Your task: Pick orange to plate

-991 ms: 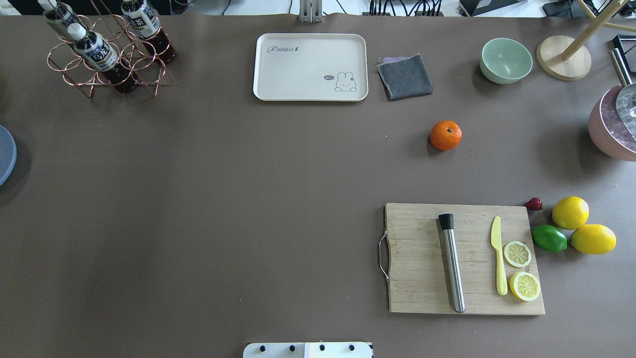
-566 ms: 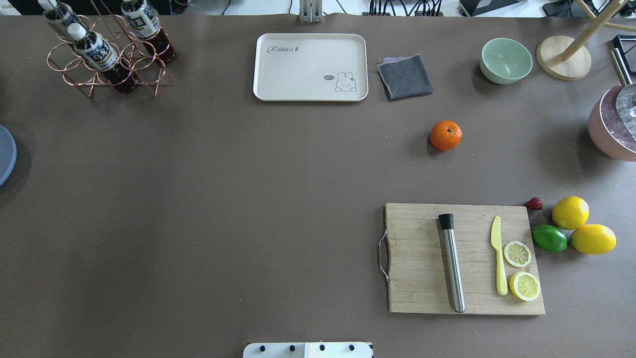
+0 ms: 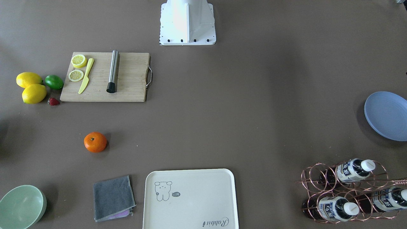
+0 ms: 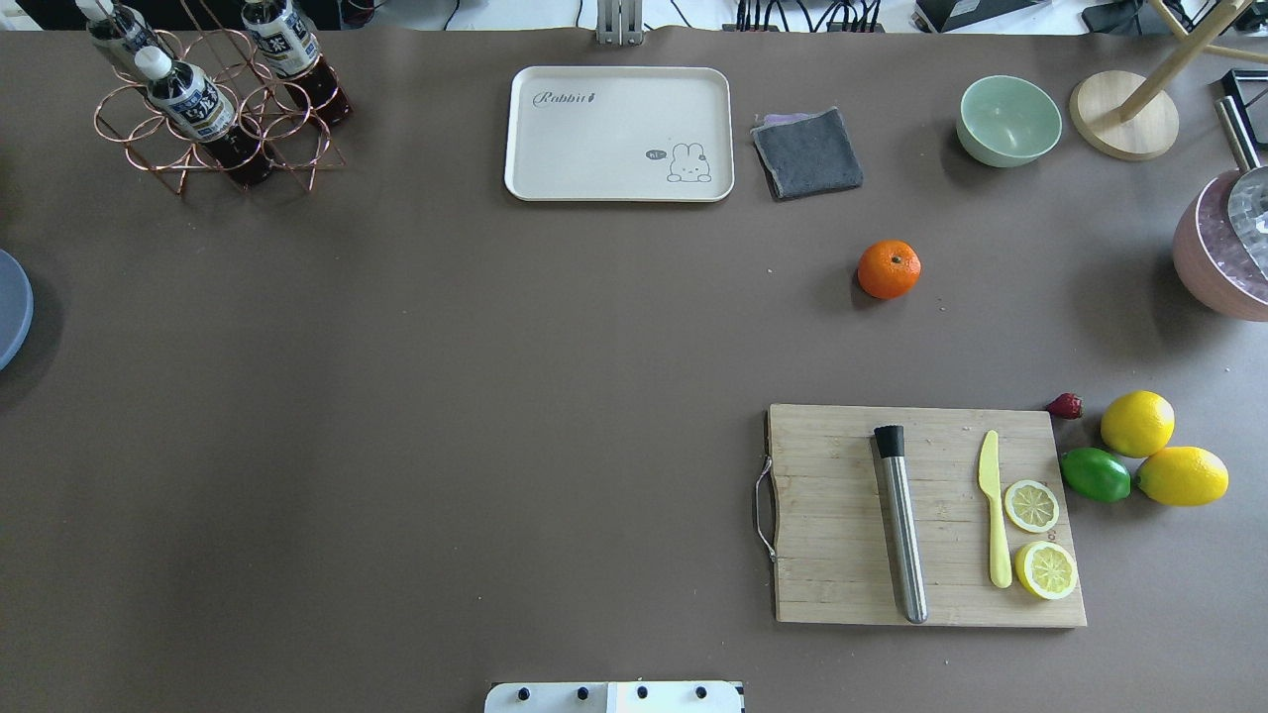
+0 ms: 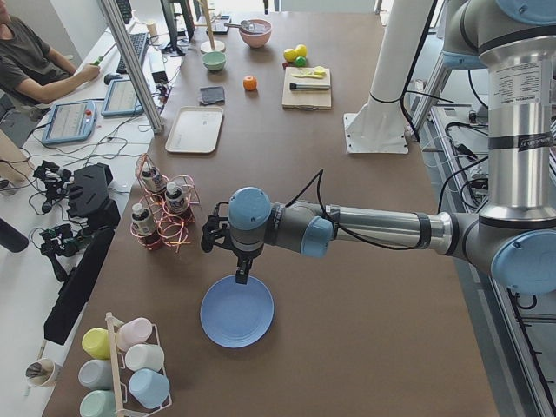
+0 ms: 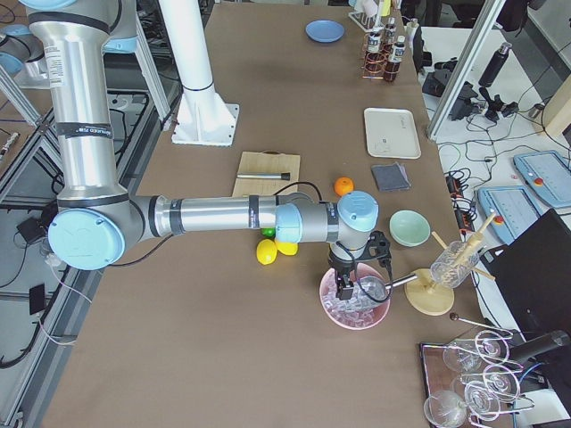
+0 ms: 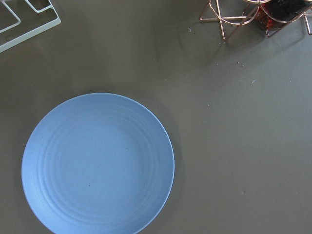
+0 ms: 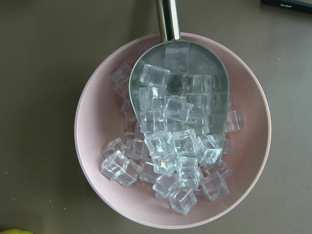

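Observation:
The orange (image 4: 889, 268) lies alone on the brown table, right of centre, between the grey cloth and the cutting board; it also shows in the front view (image 3: 95, 142). The periwinkle plate (image 3: 386, 115) sits at the table's far left end, cut off at the overhead view's left edge (image 4: 10, 307), and fills the lower left of the left wrist view (image 7: 97, 163). My left gripper (image 5: 241, 276) hangs above the plate (image 5: 236, 311); I cannot tell whether it is open or shut. My right gripper (image 6: 346, 283) hovers over a pink bowl, far from the orange (image 6: 343, 186); its state I cannot tell.
A pink bowl (image 8: 253, 146) of ice cubes with a metal scoop sits at the right end. A cutting board (image 4: 842, 515) carries a steel muddler, a yellow knife and lemon slices; lemons (image 4: 1136, 423), a lime and a strawberry lie beside it. A cream tray (image 4: 619, 134), cloth, green bowl (image 4: 1008, 120) and bottle rack (image 4: 213, 99) line the far edge.

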Controlling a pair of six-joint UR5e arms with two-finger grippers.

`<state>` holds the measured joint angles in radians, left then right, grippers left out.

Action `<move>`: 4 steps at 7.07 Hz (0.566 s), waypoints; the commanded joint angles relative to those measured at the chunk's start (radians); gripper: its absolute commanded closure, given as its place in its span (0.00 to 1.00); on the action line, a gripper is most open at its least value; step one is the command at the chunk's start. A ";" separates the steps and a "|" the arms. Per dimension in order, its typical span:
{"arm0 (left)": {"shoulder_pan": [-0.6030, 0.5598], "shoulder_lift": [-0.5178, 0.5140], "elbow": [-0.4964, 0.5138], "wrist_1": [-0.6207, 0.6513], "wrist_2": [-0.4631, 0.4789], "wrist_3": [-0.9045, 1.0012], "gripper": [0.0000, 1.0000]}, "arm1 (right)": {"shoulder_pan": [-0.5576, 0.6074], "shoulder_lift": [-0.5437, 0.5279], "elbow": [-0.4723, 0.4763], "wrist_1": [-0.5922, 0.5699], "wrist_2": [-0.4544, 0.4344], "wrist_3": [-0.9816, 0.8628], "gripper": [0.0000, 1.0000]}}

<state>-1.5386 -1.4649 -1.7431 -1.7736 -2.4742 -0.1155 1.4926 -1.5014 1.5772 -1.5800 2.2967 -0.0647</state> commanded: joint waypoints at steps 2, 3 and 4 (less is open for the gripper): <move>-0.002 0.002 -0.004 -0.001 0.003 -0.001 0.02 | -0.003 -0.003 0.000 0.001 0.001 -0.003 0.00; -0.002 0.009 -0.003 -0.006 0.003 0.002 0.02 | -0.005 -0.006 0.001 0.002 0.004 -0.003 0.00; -0.002 0.011 -0.001 -0.039 0.004 0.000 0.02 | -0.005 -0.008 0.007 0.002 0.015 -0.006 0.00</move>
<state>-1.5398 -1.4580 -1.7456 -1.7854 -2.4709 -0.1150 1.4889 -1.5072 1.5792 -1.5787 2.3023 -0.0680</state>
